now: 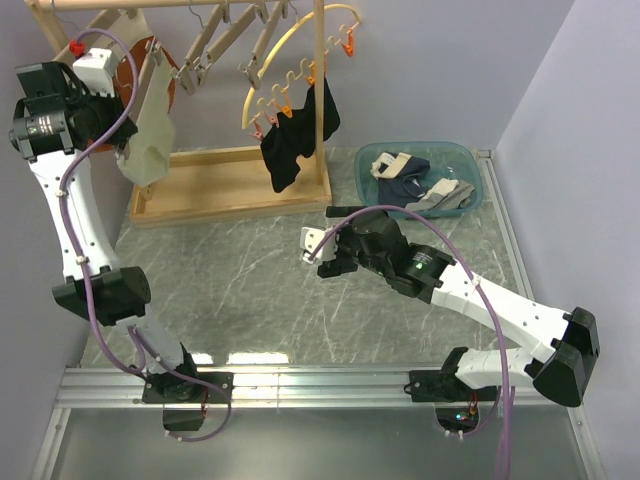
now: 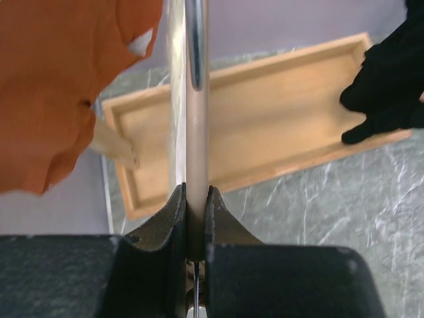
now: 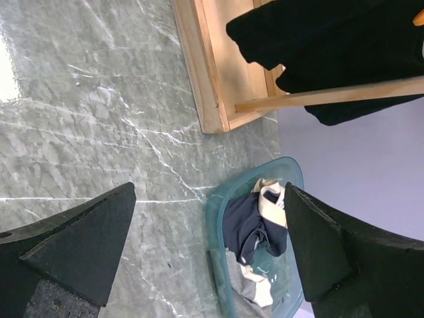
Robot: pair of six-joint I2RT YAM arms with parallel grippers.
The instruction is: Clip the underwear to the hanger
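The cream-yellow underwear point(image 1: 150, 125) hangs at the rack's left end under a light-wood hanger point(image 1: 160, 65) that I see edge-on. My left gripper point(image 1: 132, 128) is raised there and is shut on the hanger. In the left wrist view the pads point(image 2: 173, 209) squeeze the pale bar point(image 2: 197, 159), with its metal hook point(image 2: 195, 40) above; the underwear is a thin pale strip just left of the bar in that view. My right gripper point(image 1: 318, 250) hovers open and empty over the table's middle. Its fingers point(image 3: 86, 245) stand wide apart in the right wrist view.
Rust-orange briefs point(image 2: 59, 86) hang just left of the held hanger. The wooden rack's tray base point(image 1: 230, 185) lies below. A yellow hoop with orange pegs point(image 1: 290, 50) holds a black garment point(image 1: 295, 135). A blue basket point(image 1: 470, 165) of clothes stands at back right.
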